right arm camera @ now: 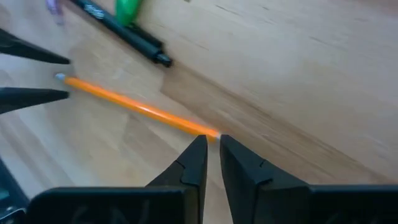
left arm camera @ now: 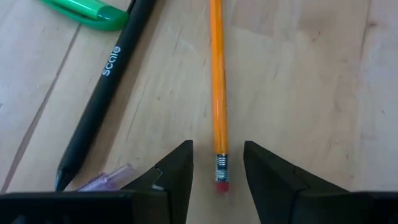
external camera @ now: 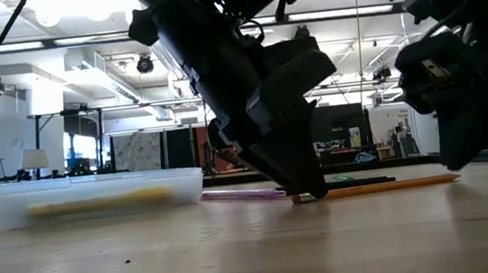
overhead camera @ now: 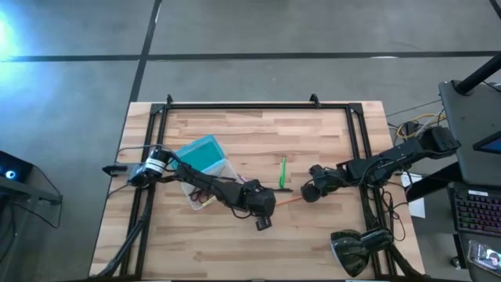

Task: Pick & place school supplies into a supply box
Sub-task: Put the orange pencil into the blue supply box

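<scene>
The orange pencil [overhead camera: 288, 200] lies flat on the wooden table, between the two grippers. My left gripper [left arm camera: 217, 148] is open, and its fingers stand on either side of the pencil's eraser end [left arm camera: 221, 177] without touching it. My right gripper [right arm camera: 212, 138] is shut at the pencil's pointed end. A green marker [overhead camera: 282, 172] and a black pen [left arm camera: 102, 93] lie just beyond the pencil. The supply box stands at the left, its turquoise lid [overhead camera: 202, 153] open and its translucent tray [external camera: 87, 197] holding a yellow stick [external camera: 96, 203]. My right gripper pinches the orange pencil's pointed end [right arm camera: 208, 132] between the very ends of its two fingers. The fingers slant down from the table's right side, roughly along the pencil. The pencil lies flat on the table.
A pale purple pen [left arm camera: 109, 180] lies beside my left gripper's finger. My left arm [overhead camera: 211, 186] reaches over the tray. A black frame [overhead camera: 258, 104] rims the table's far edge and sides. Bare wood lies toward the near edge [overhead camera: 235, 258].
</scene>
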